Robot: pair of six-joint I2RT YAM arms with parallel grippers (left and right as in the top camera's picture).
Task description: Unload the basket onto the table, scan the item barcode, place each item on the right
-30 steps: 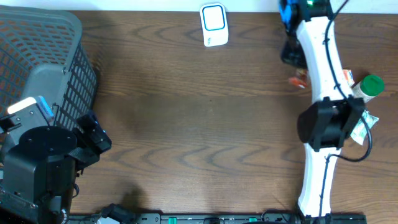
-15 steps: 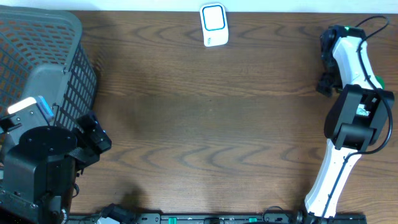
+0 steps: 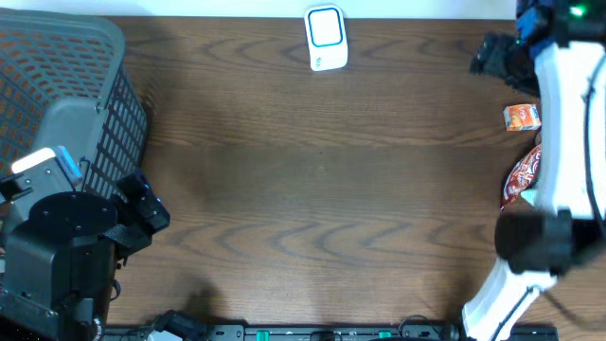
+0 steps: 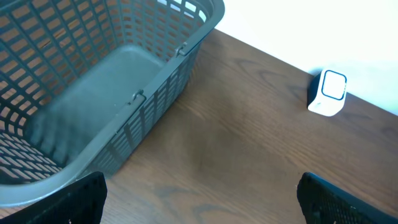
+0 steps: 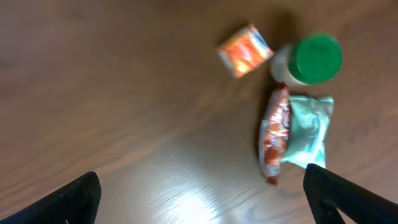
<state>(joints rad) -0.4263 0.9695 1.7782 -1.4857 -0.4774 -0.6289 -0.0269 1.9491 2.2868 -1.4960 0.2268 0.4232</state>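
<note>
overhead: straight down, whole table point(image 3: 303, 189) | left wrist: oblique, shares basket point(image 4: 155, 93), scanner point(image 4: 328, 93) | right wrist: high, downward

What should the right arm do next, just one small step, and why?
Probably draw the right pincer back, away from the items: the pincer hangs open and empty nearby and is already rising.

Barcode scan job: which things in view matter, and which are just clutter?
Job:
scanner
orange packet, green-capped bottle, red packet, mint packet: any could be the item
right claw, open above them

Lying about:
grey basket
left claw, open, beside it
</note>
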